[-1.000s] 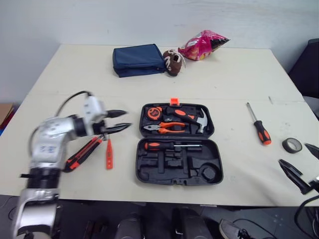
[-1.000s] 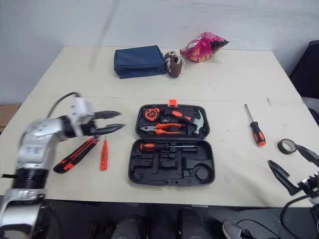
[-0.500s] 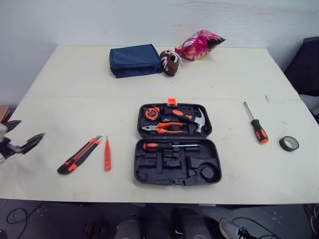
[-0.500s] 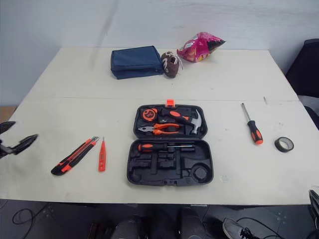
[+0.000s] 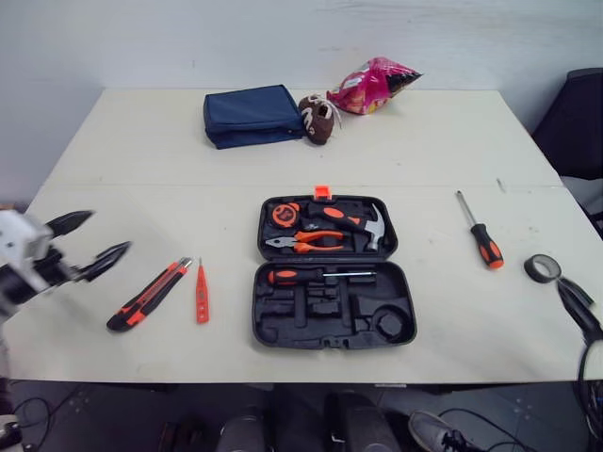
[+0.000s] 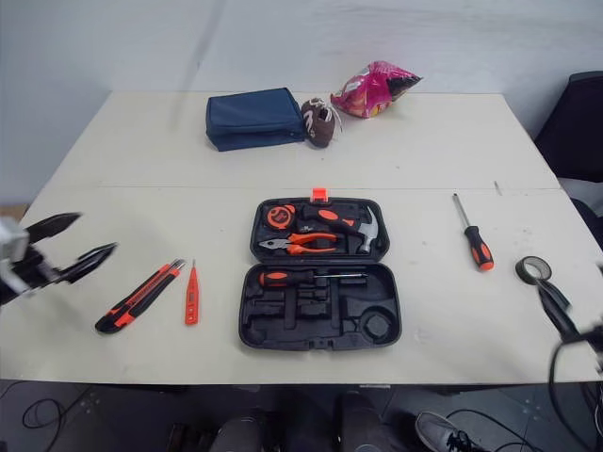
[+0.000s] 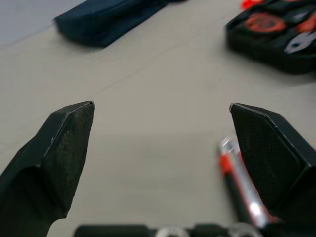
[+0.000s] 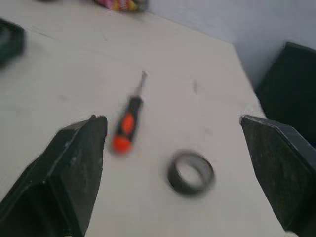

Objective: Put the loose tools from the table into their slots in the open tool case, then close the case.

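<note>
I have the table [image 5: 122, 169] in front of me with the open case [image 5: 334, 343] lying at its middle. The lid half holds a tape measure [image 5: 285, 213], pliers [image 5: 303, 242] and a hammer [image 5: 363, 223], and the base half holds one screwdriver [image 5: 316, 276] among several bare slots. Four tools are loose. A knife [image 5: 149, 294] and a tester [image 5: 201, 292] lie side by side left of the case, and a second screwdriver [image 5: 480, 235] and a tape roll [image 5: 542, 267] lie well to its right. My left gripper [image 5: 110, 232] hovers over the table's left edge with its jaws wide and nothing between them, near the knife but apart from it. My right gripper [image 8: 171, 118] is at the right edge, jaws also wide and holding nothing, with the tape roll just ahead of it. A pouch [image 5: 250, 115], a small shoe [image 5: 318, 118] and a snack bag [image 5: 372, 85] sit along the far edge.
</note>
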